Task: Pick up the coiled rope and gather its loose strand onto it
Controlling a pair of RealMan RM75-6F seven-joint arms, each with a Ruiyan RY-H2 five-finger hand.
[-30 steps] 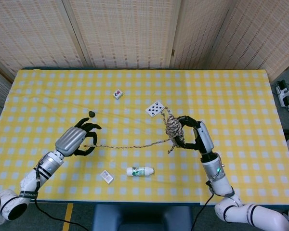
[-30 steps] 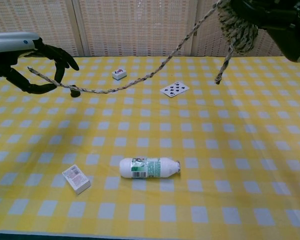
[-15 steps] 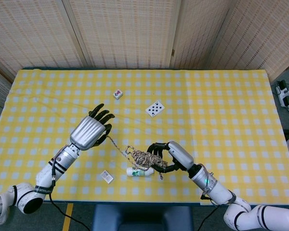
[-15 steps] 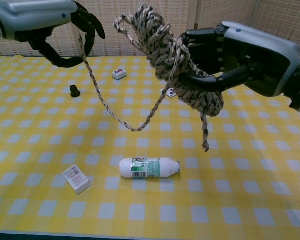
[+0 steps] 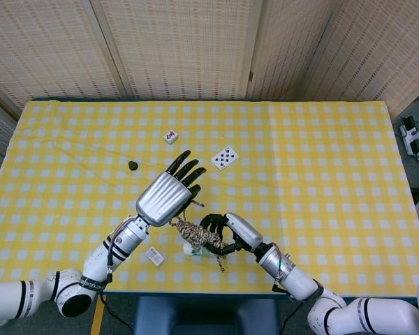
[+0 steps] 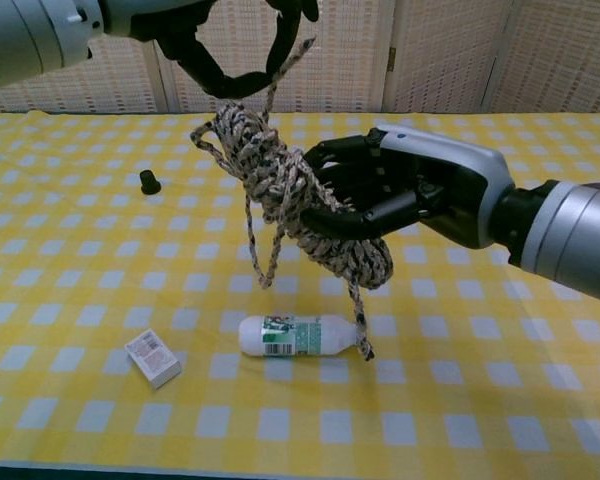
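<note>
My right hand (image 6: 420,190) grips the coiled rope (image 6: 305,210), a speckled beige bundle held in the air above the yellow checked table (image 6: 500,380). In the head view the right hand (image 5: 232,232) and the coiled rope (image 5: 195,235) show near the table's front edge. The loose strand (image 6: 280,75) rises a short way from the coil to my left hand (image 6: 225,35), which pinches it between thumb and fingers just above the coil. From above, the left hand (image 5: 169,197) hovers behind and to the left of the coil with its fingers stretched out. A short tail (image 6: 360,320) dangles below the coil.
A small bottle (image 6: 300,335) lies on the table under the rope, with a small box (image 6: 153,358) to its left. A black cap (image 6: 150,181), a mahjong tile (image 5: 170,137) and a playing card (image 5: 225,157) sit farther back.
Both hands have closed in toward each other near the front. The long slack strand has shortened to a short stretch between the left hand and the coil.
</note>
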